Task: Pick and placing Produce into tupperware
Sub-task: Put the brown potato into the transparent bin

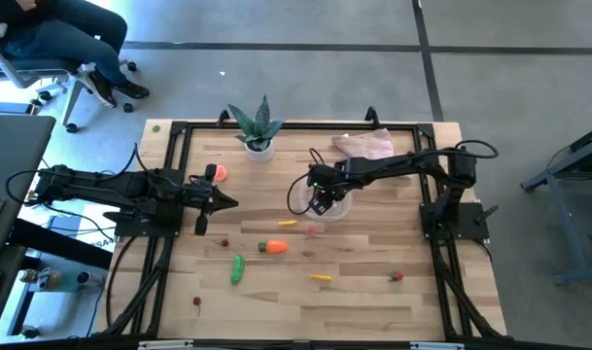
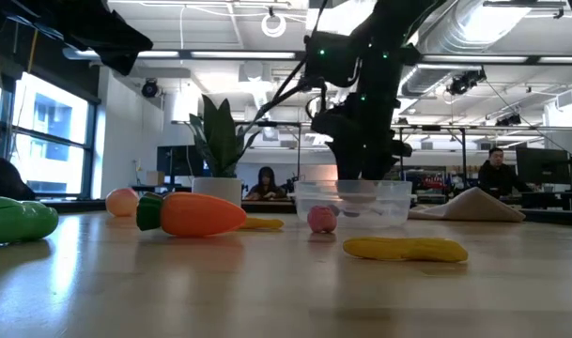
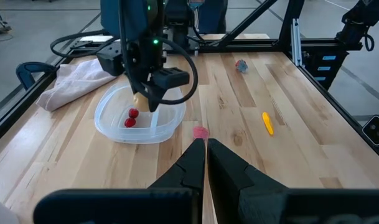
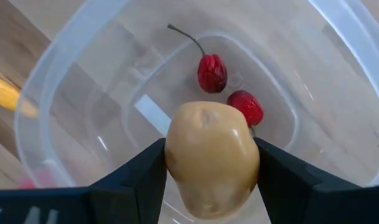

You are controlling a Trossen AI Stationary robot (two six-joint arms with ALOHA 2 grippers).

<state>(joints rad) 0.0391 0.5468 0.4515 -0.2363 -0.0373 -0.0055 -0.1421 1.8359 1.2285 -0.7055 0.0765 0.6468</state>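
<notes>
Now the right gripper [image 4: 209, 163], clamping the beige potato [image 4: 212, 158], hangs above the rectangular clear plastic tupperware [image 4: 46, 112]; next: release. Left gripper [image 3: 206, 163] clenched, empty.

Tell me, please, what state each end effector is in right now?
Left end effector: shut, holding nothing.
Right end effector: shut on the potato, above the tupperware.

Potato over the tupperware

Two berries [image 4: 213, 73] lay in the tupperware [image 3: 108, 121]; the potato [image 4: 211, 155], between the right hand's [image 4: 209, 171] fingers, hung above them.
</notes>
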